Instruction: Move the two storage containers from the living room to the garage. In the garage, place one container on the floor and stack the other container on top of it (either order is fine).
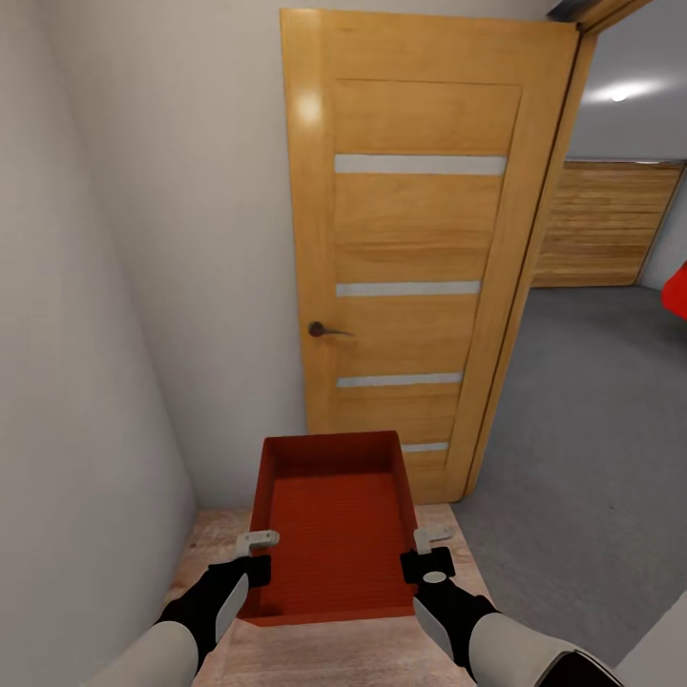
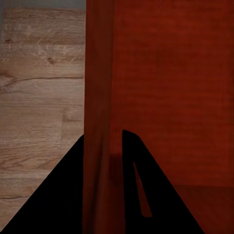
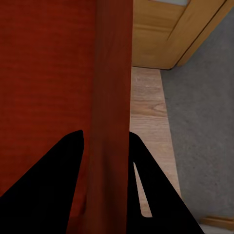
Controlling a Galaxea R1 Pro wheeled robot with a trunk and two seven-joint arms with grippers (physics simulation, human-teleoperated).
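I hold one orange-red storage container out in front of me, above light wood-plank flooring. My left gripper is shut on its left wall, one finger on each side. On the opposite side, my right gripper clamps the right wall the same way. The bin is lidless and has nothing in it. At the right edge of the head view a patch of the same red shows over the garage floor; I cannot tell what it is.
A honey-coloured door with a dark handle stands swung open straight ahead. Beside it the doorway opens onto grey concrete and a wooden plank door at the back. A pale wall runs close on my left.
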